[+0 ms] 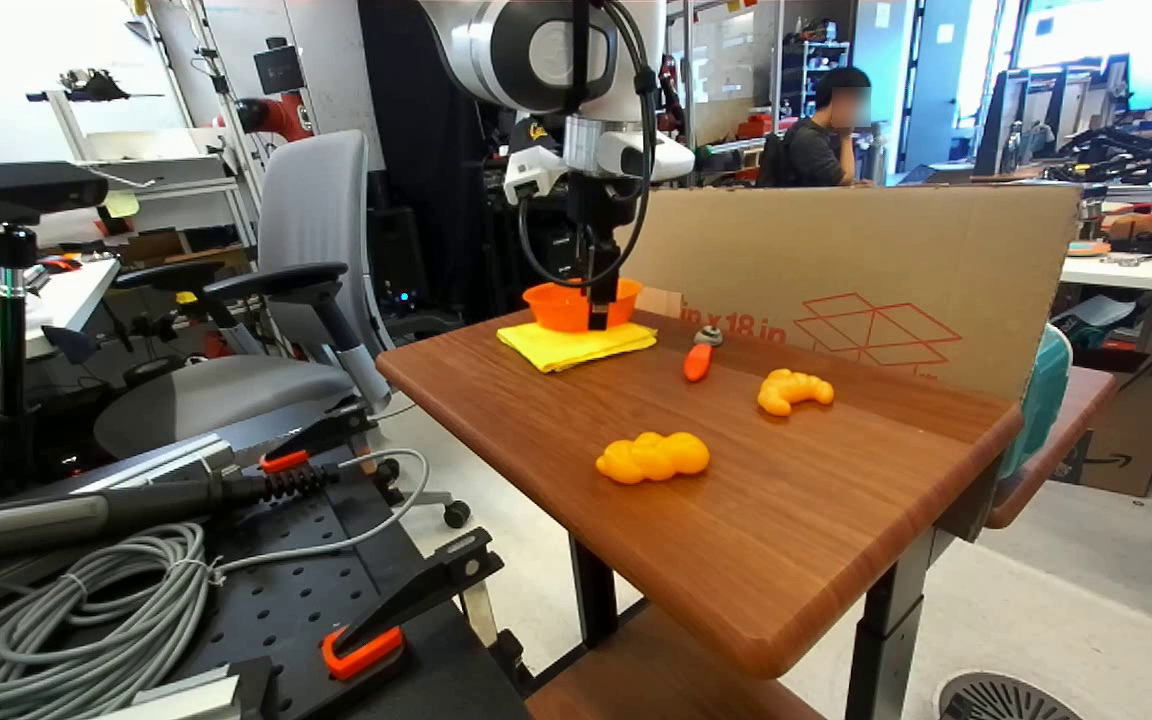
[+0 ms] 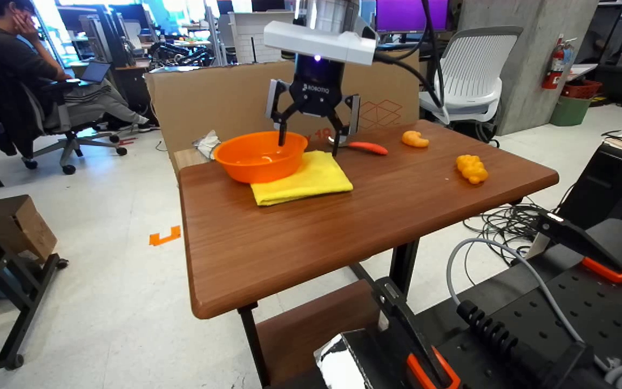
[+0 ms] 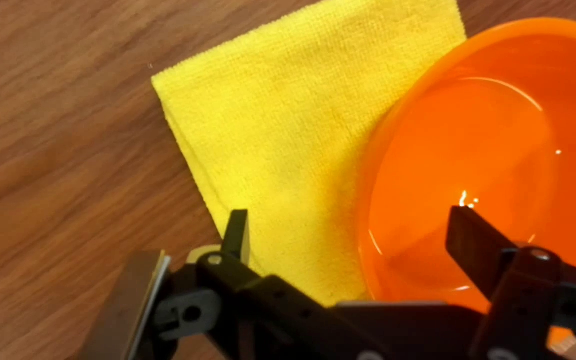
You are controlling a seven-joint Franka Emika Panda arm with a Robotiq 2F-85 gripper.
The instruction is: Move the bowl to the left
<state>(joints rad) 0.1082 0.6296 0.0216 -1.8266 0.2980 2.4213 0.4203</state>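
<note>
The wide, round, bright-orange bowl [image 2: 249, 172] sits partly on a folded yellow cloth [image 2: 311, 183] near an end of the table. It also shows in an exterior view [image 1: 558, 308] and at the right of the wrist view [image 3: 448, 135], cut off by the frame edge. My gripper [image 2: 309, 147] is open with nothing between its fingers. In the wrist view the gripper [image 3: 349, 214] straddles the bowl's near rim: one fingertip is over the bowl's inside, the other outside it over the cloth. The fingertips are a few centimetres above the cloth.
A red-handled utensil [image 1: 699, 360] lies beside the cloth. Two lumpy orange toy pieces [image 1: 653, 458] [image 1: 794, 391] lie farther along the wooden table [image 2: 397, 189]. A cardboard panel [image 1: 856, 260] stands along one long table side, close behind the bowl.
</note>
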